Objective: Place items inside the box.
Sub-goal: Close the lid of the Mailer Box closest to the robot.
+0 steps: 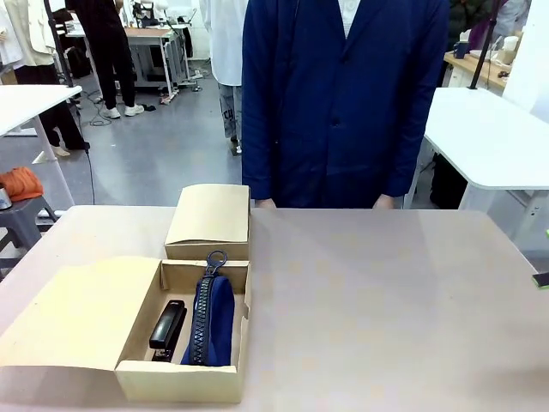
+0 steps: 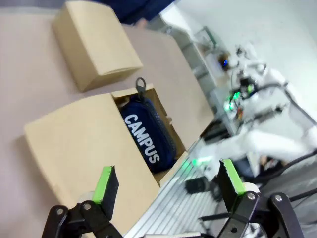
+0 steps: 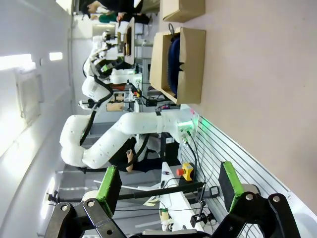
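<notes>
Nearest, the open box (image 1: 141,378) sits at the surface's near left, holding navy zip pencil pouch (image 1: 210,322) and black stapler (image 1: 168,329). Both end effectors (image 2: 166,186) (image 3: 168,181) are spread wide, empty. Further items could snag the upright flaps.

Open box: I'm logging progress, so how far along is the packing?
Done: the navy pouch and black stapler lie inside the open box. In hand: nothing; the left gripper and right gripper are open. Left: no loose items visible on the table.
</notes>
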`<state>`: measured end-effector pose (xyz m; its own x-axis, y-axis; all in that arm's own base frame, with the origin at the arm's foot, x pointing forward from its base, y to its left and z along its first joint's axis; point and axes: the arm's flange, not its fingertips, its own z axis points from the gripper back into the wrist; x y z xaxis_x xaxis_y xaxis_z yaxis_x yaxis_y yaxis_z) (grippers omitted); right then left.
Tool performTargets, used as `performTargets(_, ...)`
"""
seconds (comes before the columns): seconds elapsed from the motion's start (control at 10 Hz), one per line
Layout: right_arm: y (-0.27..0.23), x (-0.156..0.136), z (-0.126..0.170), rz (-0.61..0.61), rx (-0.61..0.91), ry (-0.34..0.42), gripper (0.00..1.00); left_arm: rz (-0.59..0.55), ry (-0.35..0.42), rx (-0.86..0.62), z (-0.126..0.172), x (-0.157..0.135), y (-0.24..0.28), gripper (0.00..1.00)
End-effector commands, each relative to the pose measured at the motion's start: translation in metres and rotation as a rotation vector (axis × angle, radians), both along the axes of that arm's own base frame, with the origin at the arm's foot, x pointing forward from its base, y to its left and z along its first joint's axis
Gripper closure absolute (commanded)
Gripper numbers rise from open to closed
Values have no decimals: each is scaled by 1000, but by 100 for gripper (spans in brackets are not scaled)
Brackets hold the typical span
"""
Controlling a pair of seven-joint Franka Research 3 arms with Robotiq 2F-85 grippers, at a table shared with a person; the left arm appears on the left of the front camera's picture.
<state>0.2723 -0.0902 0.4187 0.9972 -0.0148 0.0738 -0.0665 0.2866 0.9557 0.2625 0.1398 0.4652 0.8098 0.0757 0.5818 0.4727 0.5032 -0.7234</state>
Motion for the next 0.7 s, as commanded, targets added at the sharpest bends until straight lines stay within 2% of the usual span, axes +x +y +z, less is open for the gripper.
performTargets(0.0, 2, -3, 2, -6, 11, 8, 0, -345, -564, 287, -15, -13, -61, 0)
performTargets(0.1, 2, -3, 2, -6, 11, 8, 0, -430, -648, 299, -23, -17, -75, 0)
performTargets(0.2, 2, -3, 2, -6, 11, 8, 0, -437, -823, 346, -31, -24, -83, 0)
performTargets(0.3, 2, -3, 2, -6, 11, 8, 0, -400, -954, 365, -39, -33, -87, 0)
performTargets(0.4, 2, -3, 2, -6, 11, 8, 0, -252, -1000, 664, -33, -23, -70, 0)
performTargets(0.5, 2, -3, 2, -6, 11, 8, 0, -390, -444, 327, 27, 17, -64, 0)
performTargets(0.6, 2, -3, 2, -6, 11, 8, 0, -390, -444, 327, 27, 17, -64, 0)
